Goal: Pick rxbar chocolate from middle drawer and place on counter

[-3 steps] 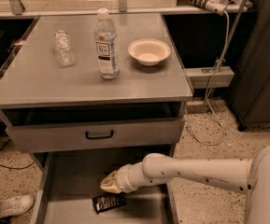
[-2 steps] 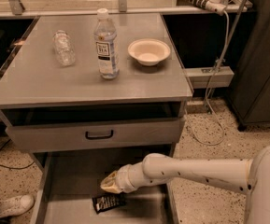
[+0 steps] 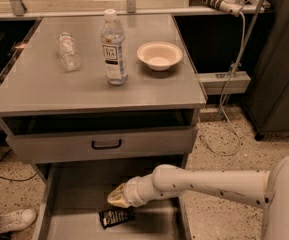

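The rxbar chocolate (image 3: pixel 116 217) is a small flat black wrapper lying on the floor of the pulled-out middle drawer (image 3: pixel 74 199), near its front. My gripper (image 3: pixel 115 199) reaches in from the right on a white arm. It hovers just above and behind the bar, fingertips pointing left and down. The counter (image 3: pixel 44 86) is the grey tabletop above the drawers.
On the counter stand an upright water bottle (image 3: pixel 113 47), a water bottle lying on its side (image 3: pixel 68 51) and a white bowl (image 3: pixel 159 55). A shut drawer front with a black handle (image 3: pixel 106 144) sits above the open drawer. A person's white shoe (image 3: pixel 14 220) is at lower left.
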Motion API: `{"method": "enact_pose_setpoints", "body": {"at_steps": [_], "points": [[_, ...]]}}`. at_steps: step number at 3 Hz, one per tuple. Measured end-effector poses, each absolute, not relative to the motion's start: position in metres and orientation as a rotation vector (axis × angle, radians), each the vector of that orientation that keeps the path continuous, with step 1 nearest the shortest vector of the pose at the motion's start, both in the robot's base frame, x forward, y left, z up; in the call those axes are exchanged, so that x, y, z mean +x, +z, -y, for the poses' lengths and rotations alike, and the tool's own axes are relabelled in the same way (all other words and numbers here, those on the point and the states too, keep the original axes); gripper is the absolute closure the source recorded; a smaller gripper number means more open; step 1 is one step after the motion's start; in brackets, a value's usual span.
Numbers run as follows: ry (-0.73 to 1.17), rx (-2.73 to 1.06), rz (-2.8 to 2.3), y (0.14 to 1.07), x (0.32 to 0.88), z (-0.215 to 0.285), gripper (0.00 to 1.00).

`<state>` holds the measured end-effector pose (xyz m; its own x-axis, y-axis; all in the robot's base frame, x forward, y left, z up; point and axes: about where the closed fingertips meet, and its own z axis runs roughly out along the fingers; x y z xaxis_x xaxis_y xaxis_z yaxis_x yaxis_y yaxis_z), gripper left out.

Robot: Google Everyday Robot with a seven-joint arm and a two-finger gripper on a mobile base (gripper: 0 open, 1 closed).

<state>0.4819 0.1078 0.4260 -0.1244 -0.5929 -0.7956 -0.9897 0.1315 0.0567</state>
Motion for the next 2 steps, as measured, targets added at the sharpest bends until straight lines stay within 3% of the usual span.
{"method": "enact_pose_setpoints", "body": {"at_steps": [1,2], "points": [[0.821,-1.527,-1.794,0.426,0.4819,-0.1078,0.11],[0.821,-1.527,-1.794,0.426,0.4819,-0.1079,0.0]]}}
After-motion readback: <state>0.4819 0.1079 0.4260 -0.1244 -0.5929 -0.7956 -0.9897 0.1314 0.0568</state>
